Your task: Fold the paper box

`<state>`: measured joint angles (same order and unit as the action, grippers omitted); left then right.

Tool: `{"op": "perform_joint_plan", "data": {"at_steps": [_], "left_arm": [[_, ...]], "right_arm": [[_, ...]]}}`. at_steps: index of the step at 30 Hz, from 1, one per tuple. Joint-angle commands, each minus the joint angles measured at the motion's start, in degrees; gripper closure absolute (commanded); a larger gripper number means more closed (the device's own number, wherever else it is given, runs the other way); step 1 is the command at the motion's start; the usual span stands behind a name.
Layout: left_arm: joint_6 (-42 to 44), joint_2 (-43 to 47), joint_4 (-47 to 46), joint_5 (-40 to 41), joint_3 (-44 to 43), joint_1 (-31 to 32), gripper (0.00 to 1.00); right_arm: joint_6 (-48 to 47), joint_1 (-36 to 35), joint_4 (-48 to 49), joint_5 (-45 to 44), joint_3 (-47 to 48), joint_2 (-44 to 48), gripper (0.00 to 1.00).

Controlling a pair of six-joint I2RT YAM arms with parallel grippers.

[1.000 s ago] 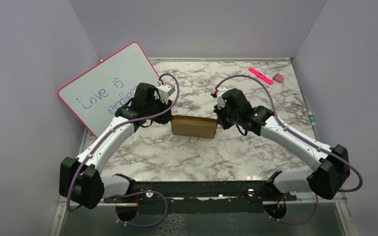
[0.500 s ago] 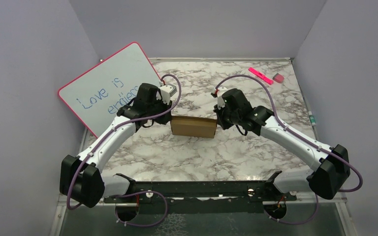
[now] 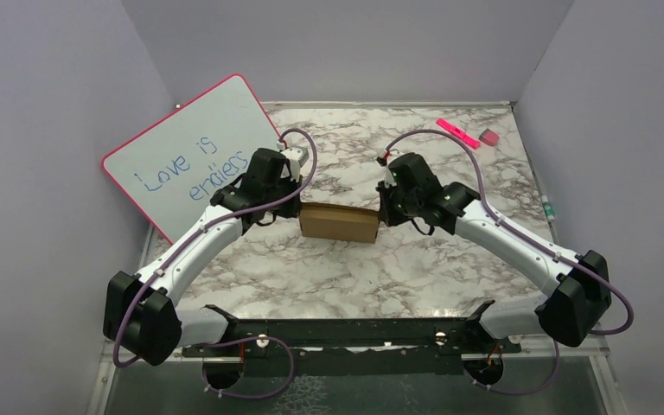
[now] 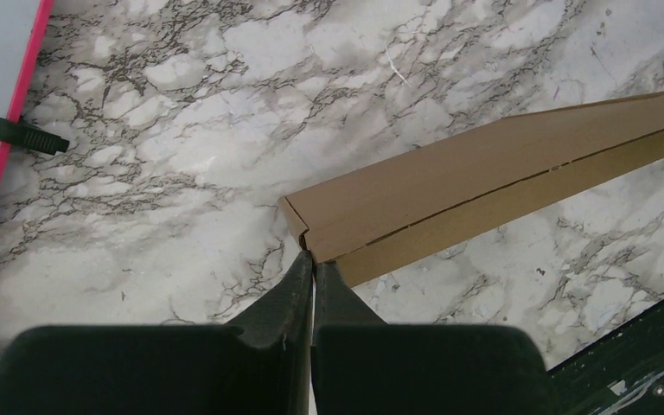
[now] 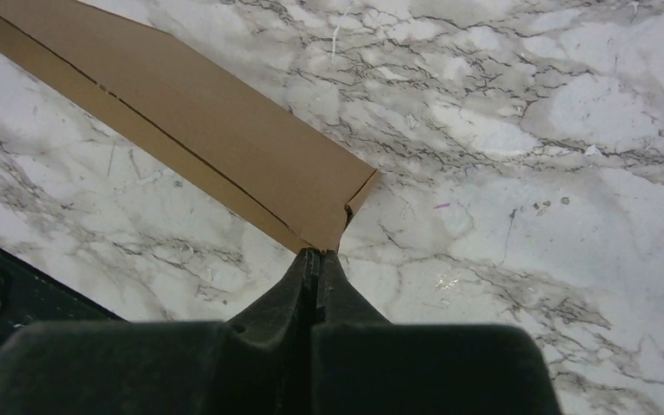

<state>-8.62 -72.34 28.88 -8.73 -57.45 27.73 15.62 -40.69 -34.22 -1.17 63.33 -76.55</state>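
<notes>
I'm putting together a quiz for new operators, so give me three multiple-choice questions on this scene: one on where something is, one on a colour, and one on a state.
1. Where is the paper box?
A) in the far right corner
B) between the left end effector and the right end effector
C) leaning on the back wall

2. What colour is the frame of the whiteboard?
A) blue
B) green
C) pink

3. How do the left end effector's jaws stand?
A) shut
B) wide open
C) clamped around a marker

Answers:
1 B, the top view shows the box standing upright with an end effector at each end.
2 C, a pink rim runs along the board's edges.
3 A, the left wrist view shows them pressed together at the box's corner.
</notes>
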Motion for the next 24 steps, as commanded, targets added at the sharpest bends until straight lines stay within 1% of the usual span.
{"op": "perform_joint_plan", "data": {"at_steps": [1, 4, 8, 12, 17, 20, 24], "left_arm": [[-5.1, 0.7, -1.1, 0.4, -1.3, 1.4, 1.0], [-5.9, 1.1, -1.3, 0.5, -1.7, 1.9, 1.0], [-6.2, 1.1, -1.2, 1.0, -1.8, 2.3, 1.0], [-6.8, 1.2, -1.4, 0.9, -0.8, 2.7, 1.0], [-7.1, 1.4, -1.3, 1.3, -0.7, 3.1, 1.0], [-6.7, 1.0, -1.1, 1.7, -0.9, 3.6, 1.0], [-6.5, 1.0, -0.3, 2.5, -1.2, 3.9, 1.0]], "right_arm": [[8.9, -0.4, -3.0, 1.7, 3.5, -3.2, 0.99], [11.3, -0.4, -4.8, 1.8, 4.7, -3.9, 0.99], [14.2, -0.4, -5.4, -0.2, 5.6, -3.8, 0.99], [16.2, -0.4, -4.8, -0.3, 5.9, -3.2, 0.99], [17.0, -0.4, -7.7, -1.6, 9.2, -5.6, 0.99], [16.7, -0.5, -7.4, -1.1, 9.3, -6.6, 0.99], [16.8, -0.4, -9.9, -2.1, 11.4, -8.0, 0.99]]}}
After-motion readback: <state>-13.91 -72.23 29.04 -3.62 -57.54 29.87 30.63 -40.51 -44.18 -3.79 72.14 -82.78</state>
